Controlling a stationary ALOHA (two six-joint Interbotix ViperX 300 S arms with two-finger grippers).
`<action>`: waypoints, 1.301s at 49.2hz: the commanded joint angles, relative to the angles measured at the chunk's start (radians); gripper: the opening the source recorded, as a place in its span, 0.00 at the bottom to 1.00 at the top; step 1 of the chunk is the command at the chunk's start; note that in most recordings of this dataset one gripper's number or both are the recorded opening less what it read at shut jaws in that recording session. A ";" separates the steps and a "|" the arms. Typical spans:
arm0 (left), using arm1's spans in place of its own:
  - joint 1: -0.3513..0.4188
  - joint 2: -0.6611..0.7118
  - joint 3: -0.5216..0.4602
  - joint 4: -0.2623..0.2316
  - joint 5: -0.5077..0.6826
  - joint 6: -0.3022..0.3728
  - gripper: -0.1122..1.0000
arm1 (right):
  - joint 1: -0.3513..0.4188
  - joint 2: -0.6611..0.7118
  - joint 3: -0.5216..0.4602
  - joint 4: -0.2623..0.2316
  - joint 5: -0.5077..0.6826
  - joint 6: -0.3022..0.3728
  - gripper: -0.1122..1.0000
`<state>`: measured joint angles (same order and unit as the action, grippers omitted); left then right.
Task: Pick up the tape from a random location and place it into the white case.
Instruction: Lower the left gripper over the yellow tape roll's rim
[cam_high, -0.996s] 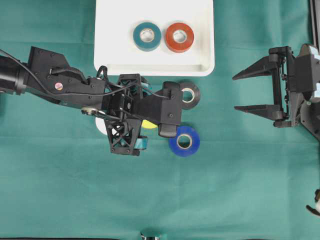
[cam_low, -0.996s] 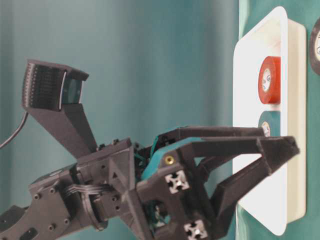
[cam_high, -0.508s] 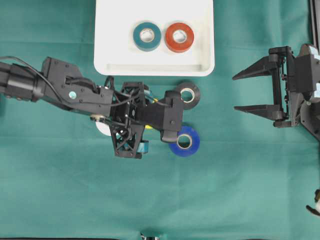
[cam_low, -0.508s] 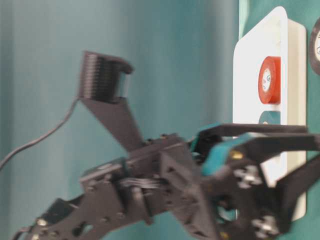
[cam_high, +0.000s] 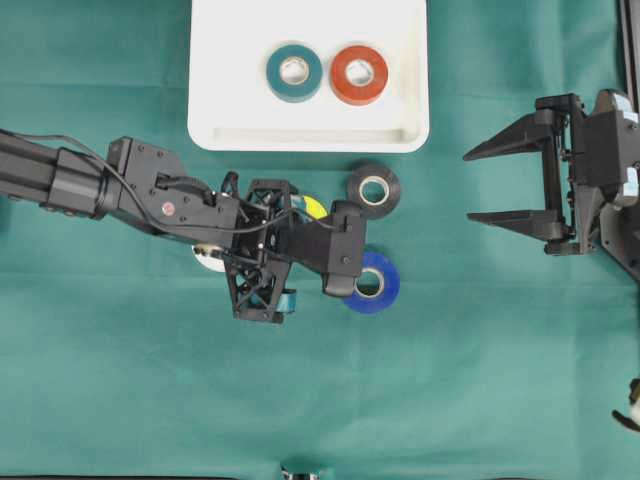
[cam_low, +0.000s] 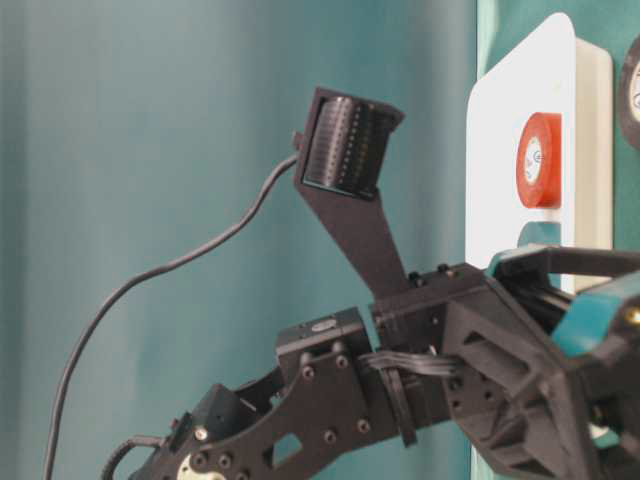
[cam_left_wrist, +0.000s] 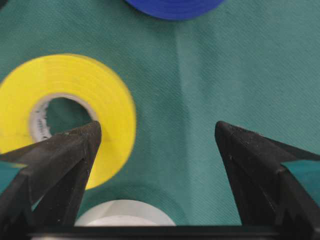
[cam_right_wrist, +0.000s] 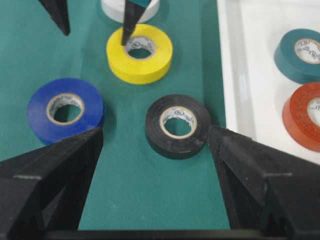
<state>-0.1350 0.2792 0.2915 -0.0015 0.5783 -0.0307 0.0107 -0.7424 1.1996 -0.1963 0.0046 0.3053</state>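
Moved lower and further over the rolls: left end effector (cam_left_wrist: 157, 150), wide open, holding nothing. Yellow tape (cam_left_wrist: 75, 107) flat on green worktop (cam_left_wrist: 210, 75), at ten o'clock, one finger (cam_left_wrist: 65, 155) over its hole. Right end effector (cam_right_wrist: 155, 165) open, farther away.

- No text, brand or number can be read anywhere.
- Faint print inside the black tape roll (cam_right_wrist: 178, 125) core is too small to read.
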 joint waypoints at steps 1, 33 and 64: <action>0.009 -0.017 -0.009 0.006 -0.009 0.002 0.99 | -0.002 0.009 -0.021 -0.002 -0.006 -0.002 0.84; 0.012 0.028 0.017 0.006 -0.089 0.002 0.99 | -0.002 0.028 -0.023 -0.011 -0.008 -0.003 0.84; 0.012 0.025 0.009 0.006 -0.048 0.067 0.32 | -0.002 0.046 -0.025 -0.011 -0.014 -0.003 0.84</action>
<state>-0.1212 0.3237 0.3160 0.0031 0.5262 0.0337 0.0107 -0.6995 1.1996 -0.2056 0.0000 0.3037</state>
